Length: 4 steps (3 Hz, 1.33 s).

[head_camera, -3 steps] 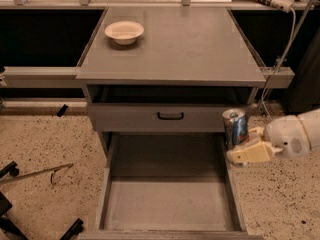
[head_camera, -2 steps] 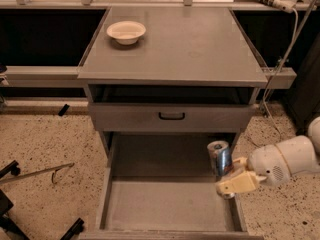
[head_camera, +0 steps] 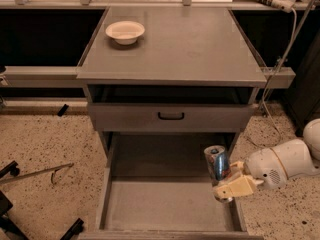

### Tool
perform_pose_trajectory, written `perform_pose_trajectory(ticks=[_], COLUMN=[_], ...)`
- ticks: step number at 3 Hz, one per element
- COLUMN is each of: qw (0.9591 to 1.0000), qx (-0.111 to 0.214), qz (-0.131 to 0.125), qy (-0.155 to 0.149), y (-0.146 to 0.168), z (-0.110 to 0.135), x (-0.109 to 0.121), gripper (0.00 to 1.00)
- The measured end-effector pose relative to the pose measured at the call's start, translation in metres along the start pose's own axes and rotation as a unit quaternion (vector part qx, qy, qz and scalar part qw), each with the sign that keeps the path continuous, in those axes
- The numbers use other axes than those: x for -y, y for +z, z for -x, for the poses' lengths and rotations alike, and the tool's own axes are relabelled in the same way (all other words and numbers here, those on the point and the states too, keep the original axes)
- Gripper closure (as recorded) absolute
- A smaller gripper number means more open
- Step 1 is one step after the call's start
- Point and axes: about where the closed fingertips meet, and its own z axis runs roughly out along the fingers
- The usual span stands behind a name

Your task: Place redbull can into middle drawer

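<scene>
heads up, your gripper (head_camera: 229, 178) has its fingers clamped on the redbull can (head_camera: 216, 163), upright by the 3 o'clock wall of the open middle drawer (head_camera: 165, 204), so dropping it here could clip that wall and tip it.

Redbull can (head_camera: 217, 163) in gripper (head_camera: 227, 181) over drawer (head_camera: 165, 205)

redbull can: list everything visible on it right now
The redbull can is a slim metal cylinder, blue and silver, with a shiny top rim. It stands nearly upright, leaning slightly, over the right side of the open middle drawer, close to its right wall. The cream hand reaches in from the right, shut on the can's lower part and hiding its base, so contact with the drawer floor cannot be told.
</scene>
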Motion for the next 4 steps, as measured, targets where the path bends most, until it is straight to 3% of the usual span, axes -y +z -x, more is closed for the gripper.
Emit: perform_pose_trajectory(ticks=[1, 2, 3, 4], qw=[0.9998, 0.9992, 0.9997, 0.9996], qx=[0.000, -0.008, -0.009, 0.009], qz=[0.019, 0.038, 0.014, -0.021], qy=[0.003, 0.006, 0.017, 0.017], y=[0.020, 0.076, 0.130, 0.131], z=[-0.003, -0.003, 0.001, 0.010], x=[0.001, 0.016, 0.038, 0.056], gripper=[1.00, 1.00, 1.00, 1.00])
